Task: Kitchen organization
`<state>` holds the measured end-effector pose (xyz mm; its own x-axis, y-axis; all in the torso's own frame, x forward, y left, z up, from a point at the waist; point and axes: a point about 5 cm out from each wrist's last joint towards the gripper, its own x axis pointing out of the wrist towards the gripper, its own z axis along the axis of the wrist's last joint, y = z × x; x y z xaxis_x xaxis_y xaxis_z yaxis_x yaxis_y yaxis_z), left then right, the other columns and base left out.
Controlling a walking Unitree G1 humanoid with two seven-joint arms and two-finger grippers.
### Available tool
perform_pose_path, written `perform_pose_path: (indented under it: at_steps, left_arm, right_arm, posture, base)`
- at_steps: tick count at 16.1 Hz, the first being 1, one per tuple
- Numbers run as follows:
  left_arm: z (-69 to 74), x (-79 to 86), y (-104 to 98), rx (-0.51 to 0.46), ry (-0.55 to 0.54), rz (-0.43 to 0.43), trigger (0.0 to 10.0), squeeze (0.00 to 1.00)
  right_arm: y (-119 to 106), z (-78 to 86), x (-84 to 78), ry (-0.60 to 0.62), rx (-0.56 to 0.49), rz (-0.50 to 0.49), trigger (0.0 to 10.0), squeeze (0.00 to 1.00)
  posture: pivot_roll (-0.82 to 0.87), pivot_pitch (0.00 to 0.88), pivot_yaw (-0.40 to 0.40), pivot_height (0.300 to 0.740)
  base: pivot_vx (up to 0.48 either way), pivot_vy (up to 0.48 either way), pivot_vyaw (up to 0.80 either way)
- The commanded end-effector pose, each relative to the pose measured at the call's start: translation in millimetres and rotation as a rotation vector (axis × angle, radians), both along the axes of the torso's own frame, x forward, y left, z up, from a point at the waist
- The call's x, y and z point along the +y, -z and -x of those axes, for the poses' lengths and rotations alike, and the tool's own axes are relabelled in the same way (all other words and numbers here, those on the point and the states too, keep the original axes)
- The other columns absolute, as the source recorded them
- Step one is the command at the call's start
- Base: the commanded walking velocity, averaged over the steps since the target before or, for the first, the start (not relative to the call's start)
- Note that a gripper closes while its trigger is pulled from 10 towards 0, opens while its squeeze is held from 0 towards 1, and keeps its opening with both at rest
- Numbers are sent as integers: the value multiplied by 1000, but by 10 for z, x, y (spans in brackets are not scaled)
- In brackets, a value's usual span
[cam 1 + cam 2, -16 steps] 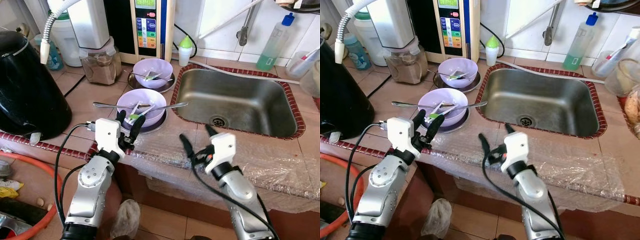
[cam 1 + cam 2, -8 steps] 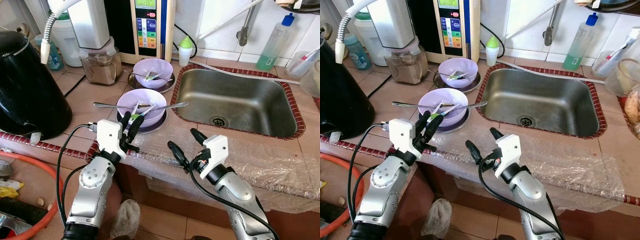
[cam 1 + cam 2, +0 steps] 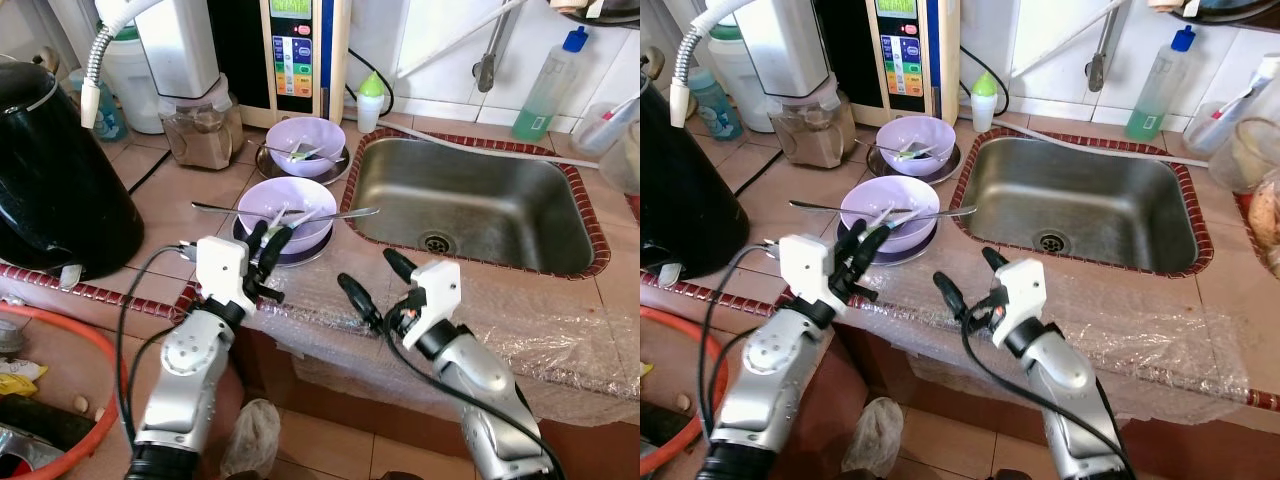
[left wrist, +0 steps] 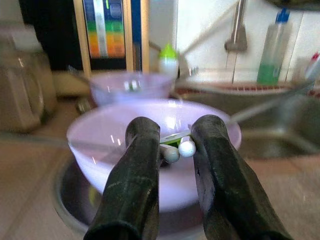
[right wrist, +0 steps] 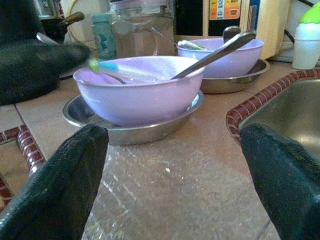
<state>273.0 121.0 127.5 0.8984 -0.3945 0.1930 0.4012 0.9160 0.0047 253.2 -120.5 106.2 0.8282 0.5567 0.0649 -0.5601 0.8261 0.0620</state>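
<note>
From the head camera, our near bowl [image 3: 285,207] sits on a steel plate [image 3: 310,250] on the tiled counter [image 3: 180,195], left of the sink [image 3: 470,205]. A long spoon [image 3: 345,213] lies across its rim, long axis running left-right, handle end toward the sink. The left gripper [image 3: 266,240] is right at the bowl's near rim, fingers narrow, so that arm is clearly the nearer one. The right gripper [image 3: 378,280] hovers over the bubble wrap [image 3: 520,320] on the counter edge, spread wide, with the bowl off to its far left. A second bowl [image 3: 305,143] sits further back. The panel [image 3: 292,55] behind has coloured buttons, but we can't read any writing.

Left wrist view: the two fingers [image 4: 137,170] stand close together, framing the bowl [image 4: 100,150] dead ahead, with small white utensil tips [image 4: 179,149] between them. Can't tell if they're actually pinching anything.

Right wrist view: fingers [image 5: 65,175] wide apart, nothing between them, bowl [image 5: 140,90] and plate [image 5: 80,112] straight ahead.
</note>
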Motion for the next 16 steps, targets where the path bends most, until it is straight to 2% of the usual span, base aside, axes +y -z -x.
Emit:
perform_pose_path:
  at_steps: [1,4,6,7,8,11,13,16]
  left_arm:
    - [7,26,-109,-49,-12,-9,0,0]
    - [-37,126,-274,-112,-114,1,0,0]
    - [-51,114,-349,-109,-134,7,1412,0]
    - [-51,115,-378,-117,-146,13,1412,0]
    - [-54,95,-449,-135,-150,13,2902,0]
    - [-66,73,-498,-145,-148,14,1608,0]
    - [-69,65,-513,-146,-146,10,784,0]
    - [-88,54,-543,-149,-146,13,392,0]
  right_arm:
    - [-55,-22,-44,28,-5,-33,10000,0]
    - [-57,-27,-17,42,-16,-21,10000,0]
    - [-76,-91,-58,117,-36,-16,10000,0]
    - [-85,-113,-87,149,-42,-9,10000,0]
    - [-104,-176,-195,251,-62,16,10000,0]
    - [-92,-226,-279,321,-57,20,10000,0]
    - [-86,-232,-270,330,-61,24,10000,0]
    - [-70,-225,-262,337,-72,32,10000,0]
  posture:
    - [-60,0,36,740]
    - [-54,0,34,740]
    - [-44,0,33,740]
    - [-44,0,33,740]
    - [-40,0,33,740]
    - [-36,0,39,740]
    - [-38,0,41,740]
    - [-41,0,45,740]
  base:
    - [0,0,0]
    - [0,0,0]
    - [0,0,0]
    - [0,0,0]
    - [0,0,0]
    - [0,0,0]
    - [0,-429,-456]
    - [0,-480,-171]
